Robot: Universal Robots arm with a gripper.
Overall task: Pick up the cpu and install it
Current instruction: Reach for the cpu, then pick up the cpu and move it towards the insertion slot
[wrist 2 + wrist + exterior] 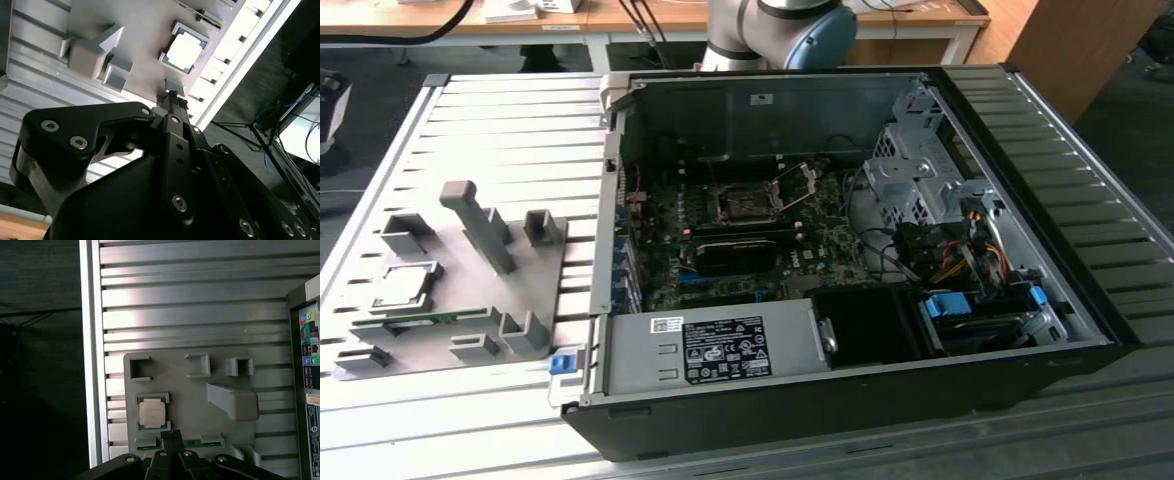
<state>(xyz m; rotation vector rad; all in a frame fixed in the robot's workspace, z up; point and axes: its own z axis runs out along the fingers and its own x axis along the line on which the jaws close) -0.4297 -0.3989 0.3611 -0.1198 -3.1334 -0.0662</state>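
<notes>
One cpu (403,285) (184,51) (152,414), flat and metal top up in a pocket of the grey tray (460,300), untouched; near it in both wrist views, gripper (172,96) (170,434) with fingertips pressed together, clamped on nothing; tray on slatted table (494,130), at the exterior view's left of open computer case (761,110), dark socket (747,203) inside, metal frame raised

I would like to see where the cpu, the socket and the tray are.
cpu (152,413): first wrist view, middle of its metal top.
socket (750,204): exterior view, its dark centre.
tray (190,400): first wrist view, bare flat part.
</notes>
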